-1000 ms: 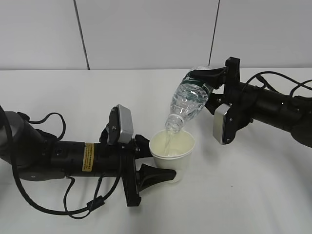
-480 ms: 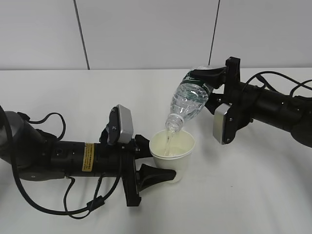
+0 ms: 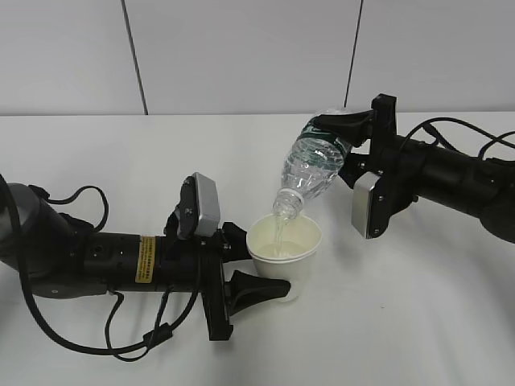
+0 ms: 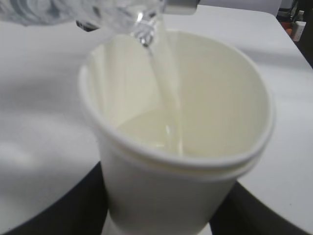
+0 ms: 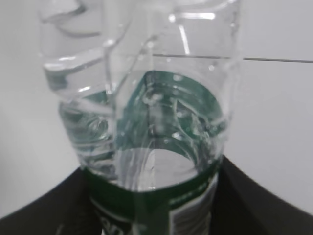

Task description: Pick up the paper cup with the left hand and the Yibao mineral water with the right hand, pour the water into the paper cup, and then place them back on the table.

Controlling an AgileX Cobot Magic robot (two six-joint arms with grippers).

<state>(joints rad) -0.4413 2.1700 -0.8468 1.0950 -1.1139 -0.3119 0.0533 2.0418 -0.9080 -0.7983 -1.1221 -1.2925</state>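
My left gripper [image 3: 256, 269] is shut on the off-white paper cup [image 3: 284, 256], holding it upright just above the white table [image 3: 121, 161]. My right gripper [image 3: 342, 141] is shut on the Yibao mineral water bottle [image 3: 310, 173] at its green label, tilted mouth-down over the cup. A thin stream of water [image 3: 278, 235] runs from the bottle mouth into the cup. In the left wrist view the cup [image 4: 161, 196] fills the frame, the stream of water [image 4: 166, 103] falls into a shallow pool, and black fingers [image 4: 58, 205] flank it. In the right wrist view the bottle [image 5: 146, 147] sits between dark fingers [image 5: 254, 200].
Black cables [image 3: 88, 197] loop from the left arm over the table at the left, and more cables [image 3: 451, 129] trail from the right arm at the far right. A pale wall [image 3: 241, 48] with vertical seams backs the table.
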